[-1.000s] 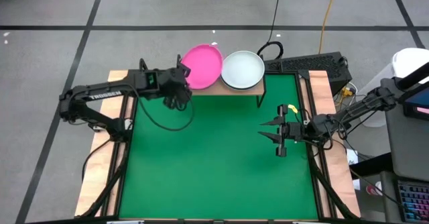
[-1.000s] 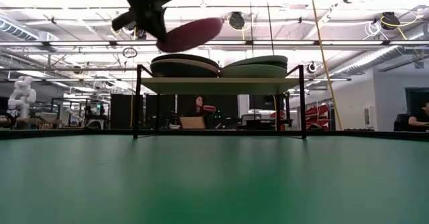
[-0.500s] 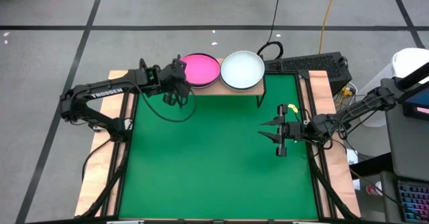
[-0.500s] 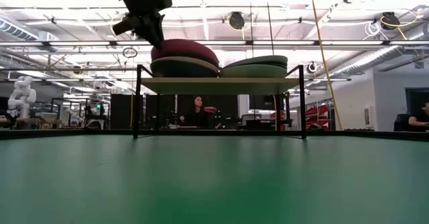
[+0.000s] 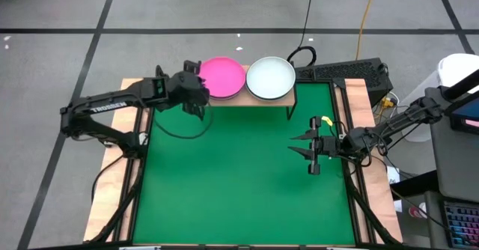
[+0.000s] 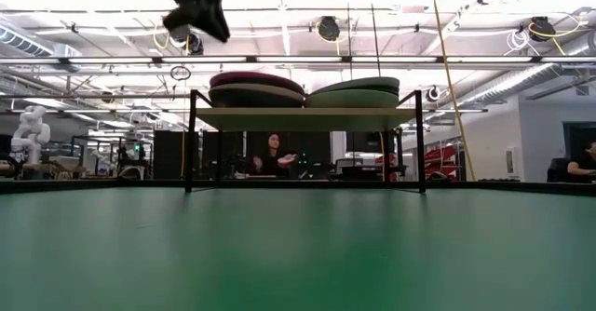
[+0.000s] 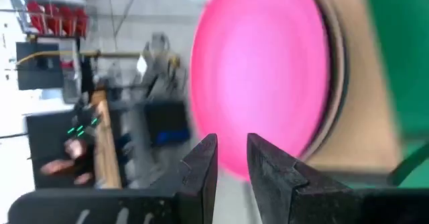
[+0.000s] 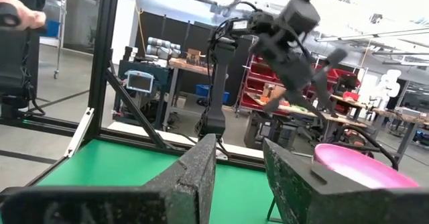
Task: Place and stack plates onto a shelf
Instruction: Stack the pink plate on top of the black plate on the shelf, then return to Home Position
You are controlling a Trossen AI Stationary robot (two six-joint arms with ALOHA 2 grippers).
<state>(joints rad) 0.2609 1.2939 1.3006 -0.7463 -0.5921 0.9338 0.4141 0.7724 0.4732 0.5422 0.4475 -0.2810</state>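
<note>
Nearest, the right gripper [image 5: 307, 150] hovers over the green mat [image 5: 239, 183] at its right side, fingers spread and empty, pointing left. Farther back, the left gripper [image 5: 196, 85] hangs beside the shelf's [image 5: 258, 100] left end, its fingers parted and off the magenta plate [image 5: 222, 77], just left of its rim. That plate lies flat atop the left stack; the whitish plate [image 5: 271, 77] tops the right stack, touching it.
</note>
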